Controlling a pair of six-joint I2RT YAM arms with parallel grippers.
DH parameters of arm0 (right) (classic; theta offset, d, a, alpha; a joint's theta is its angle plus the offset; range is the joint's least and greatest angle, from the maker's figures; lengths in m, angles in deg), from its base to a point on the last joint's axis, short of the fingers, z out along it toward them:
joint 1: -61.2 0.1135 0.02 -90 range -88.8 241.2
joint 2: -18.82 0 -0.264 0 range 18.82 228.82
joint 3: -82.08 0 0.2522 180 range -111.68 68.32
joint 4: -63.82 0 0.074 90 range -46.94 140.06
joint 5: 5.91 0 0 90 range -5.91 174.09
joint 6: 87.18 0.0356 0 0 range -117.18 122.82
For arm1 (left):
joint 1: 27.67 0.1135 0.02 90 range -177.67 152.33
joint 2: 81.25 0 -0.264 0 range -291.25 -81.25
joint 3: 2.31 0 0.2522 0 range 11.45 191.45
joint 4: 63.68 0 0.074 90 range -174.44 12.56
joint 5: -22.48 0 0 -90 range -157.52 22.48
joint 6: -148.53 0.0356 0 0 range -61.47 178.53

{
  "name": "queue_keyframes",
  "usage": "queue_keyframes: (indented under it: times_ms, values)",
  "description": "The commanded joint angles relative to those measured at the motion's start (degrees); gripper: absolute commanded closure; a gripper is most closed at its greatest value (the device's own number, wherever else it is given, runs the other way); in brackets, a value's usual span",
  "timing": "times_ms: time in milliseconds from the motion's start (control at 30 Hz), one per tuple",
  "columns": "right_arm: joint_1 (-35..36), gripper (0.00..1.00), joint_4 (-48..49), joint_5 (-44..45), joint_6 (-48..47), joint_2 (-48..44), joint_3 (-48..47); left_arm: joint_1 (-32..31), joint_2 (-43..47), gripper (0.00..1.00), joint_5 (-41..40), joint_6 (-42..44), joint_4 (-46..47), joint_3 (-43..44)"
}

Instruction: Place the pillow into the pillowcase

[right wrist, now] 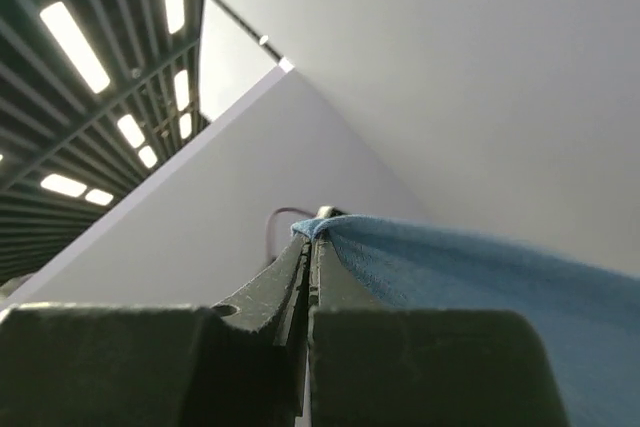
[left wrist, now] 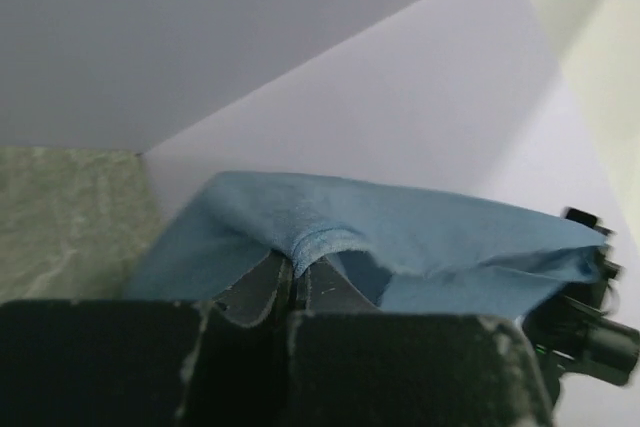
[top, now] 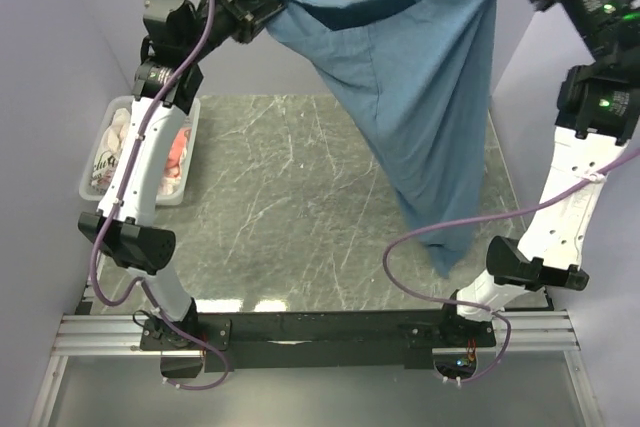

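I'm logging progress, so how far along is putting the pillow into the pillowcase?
Done: the pillowcase is raised over the table, draping down between the arms. In hand: the left gripper and right gripper are each shut on its upper edge. Left: the insertion itself; no pillow shows in any view.

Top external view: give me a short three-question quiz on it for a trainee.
1. True or false: the wrinkly muted-blue fabric pillowcase lies spread flat.
2. Of the left end effector and the right end effector, which is shut on it? A left only, B right only, C both.
3. Fill in: the clear plastic bin holds white and ___ cloths.
Key: 1 false, it hangs; 2 C; 3 pink.
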Motion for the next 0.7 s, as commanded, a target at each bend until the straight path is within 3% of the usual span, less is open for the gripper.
queue_keyframes:
  times_ms: [0,33,133,300,433,467,533,667]
  values:
    - [10.84,1.0,0.47,5.51,-10.6,-3.36,-1.56,9.03,7.25,0.99,0.79,-2.5,7.02,-9.14]
    - [16.44,1.0,-2.42,6.57,-13.2,-4.85,0.55,12.61,8.13,0.99,2.02,-3.48,8.02,-10.12]
    - [20.61,1.0,-2.72,7.37,-16.82,-6.18,8.55,19.29,9.54,0.99,3.18,-2.79,4.27,-5.49]
    - [20.98,1.0,-6.93,7.8,-21.39,-6.01,7.18,30.47,9.29,0.99,8.61,-10.6,8.3,-0.92]
    - [15.55,1.0,-8.0,6.24,-18.34,-4.52,1.98,28.3,5.42,0.99,10.73,-10.96,8.81,3.75]
    - [10.57,1.0,-6.08,4.75,-16.06,-4.51,2.33,27.42,4.98,0.99,11.08,-10.53,9.17,4.19]
    - [4.57,1.0,3.46,-0.26,-5.88,-4.6,5.66,24.0,3.49,0.99,11.44,-9.47,8.47,4.54]
    - [-7.82,1.0,10.89,-3.17,7.21,-3.11,5.57,14.43,0.76,0.99,8.63,-2.98,4.26,5.16]
